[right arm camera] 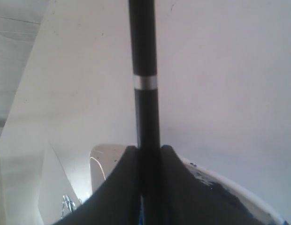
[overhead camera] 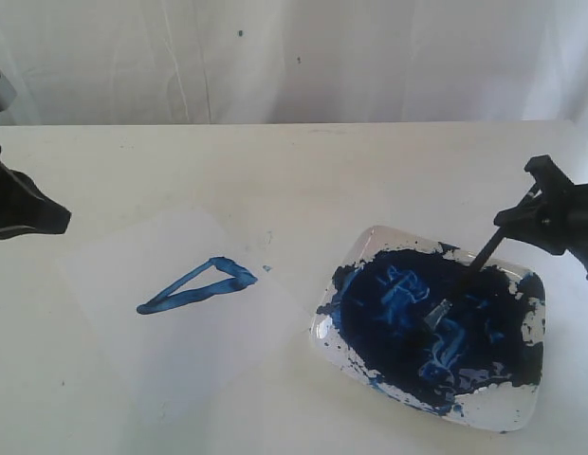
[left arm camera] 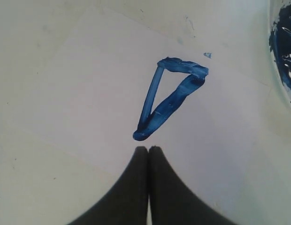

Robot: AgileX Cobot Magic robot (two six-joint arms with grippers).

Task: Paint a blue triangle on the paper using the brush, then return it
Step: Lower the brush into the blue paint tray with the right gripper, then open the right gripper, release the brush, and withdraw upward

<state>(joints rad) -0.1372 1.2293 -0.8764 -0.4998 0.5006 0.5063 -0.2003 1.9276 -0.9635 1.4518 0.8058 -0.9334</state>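
Observation:
A blue triangle [overhead camera: 201,284] outlined in thick paint lies on the thin white paper [overhead camera: 152,355] at the left of the table. The black-handled brush [overhead camera: 465,277] slants down into the paint dish [overhead camera: 507,417], its silvery ferrule [overhead camera: 436,313] and tip resting in the blue paint. My right gripper [overhead camera: 531,210] is shut on the upper handle, above the dish's far right corner. In the right wrist view the brush handle [right arm camera: 144,70] runs out from between the jaws. My left gripper [left arm camera: 148,149] is shut and empty, high above the table, well to the left of the triangle [left arm camera: 169,96].
The dish holds a wide pool of dark blue paint [overhead camera: 398,313] with splashes on its white rim. A small blue speck [overhead camera: 266,268] sits on the paper beside the triangle. A white curtain [overhead camera: 294,57] backs the table.

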